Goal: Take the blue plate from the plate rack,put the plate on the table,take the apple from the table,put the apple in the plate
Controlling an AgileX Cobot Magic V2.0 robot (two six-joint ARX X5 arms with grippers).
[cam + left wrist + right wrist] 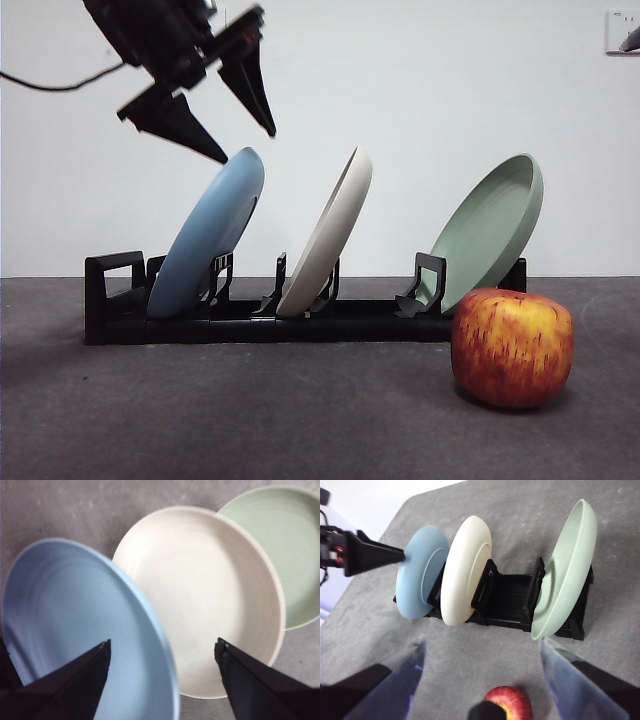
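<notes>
The blue plate (208, 235) leans in the left slot of the black plate rack (300, 318), next to a cream-white plate (328, 232) and a sage-green plate (490, 228). My left gripper (248, 145) is open just above the blue plate's top rim, one jaw on each side of it; in the left wrist view (162, 647) the blue plate's (75, 615) rim runs between the jaws. The apple (512, 347) sits on the table (250, 420) in front of the rack's right end. My right gripper (482, 647) is open, high above the apple (509, 702).
The rack (512, 602) stands across the middle of the table (470, 650). The white (465, 570) and green (567, 567) plates lean in their own slots. A pale wall rises behind the table.
</notes>
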